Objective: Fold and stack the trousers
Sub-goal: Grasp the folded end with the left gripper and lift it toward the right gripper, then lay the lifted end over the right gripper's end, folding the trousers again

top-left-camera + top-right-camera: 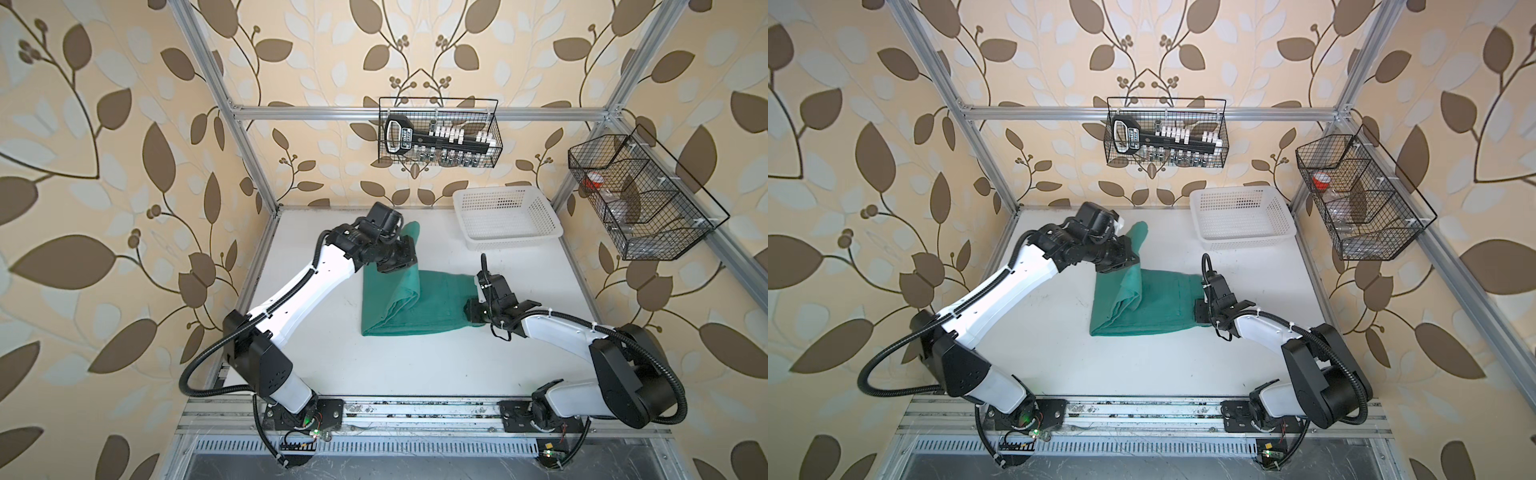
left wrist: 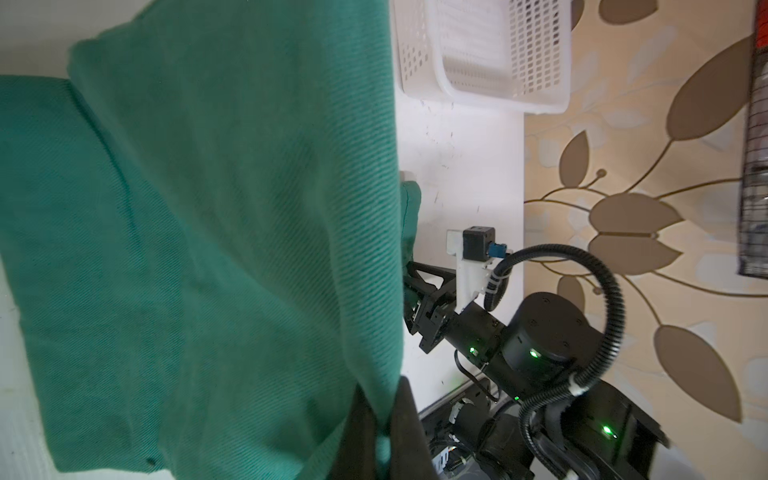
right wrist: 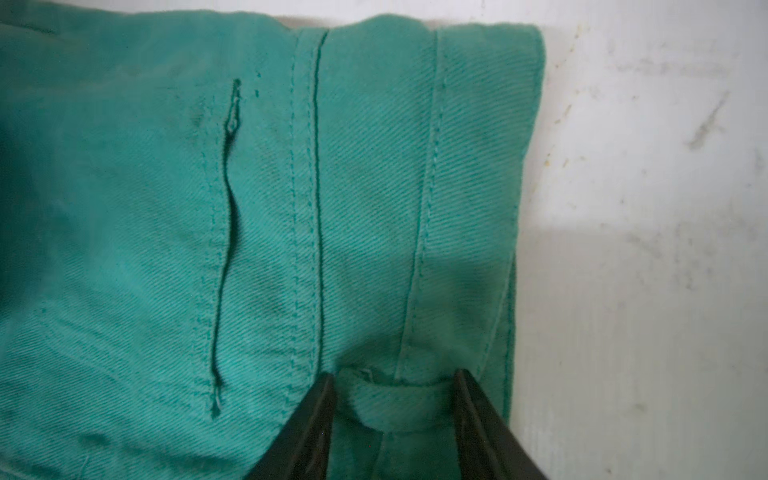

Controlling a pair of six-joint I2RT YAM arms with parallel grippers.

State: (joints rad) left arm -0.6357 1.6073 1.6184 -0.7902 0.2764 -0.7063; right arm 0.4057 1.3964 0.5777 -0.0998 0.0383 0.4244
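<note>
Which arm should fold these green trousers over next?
Probably left: the left tool grips a lifted fold of the trousers; the right tool sits low at the waistband end, jaws apart.

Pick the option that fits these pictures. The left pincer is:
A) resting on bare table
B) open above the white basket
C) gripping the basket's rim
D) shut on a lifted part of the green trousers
D: in the left wrist view the left pincer is clamped on cloth of the trousers, while the white basket stands apart, untouched.
</note>
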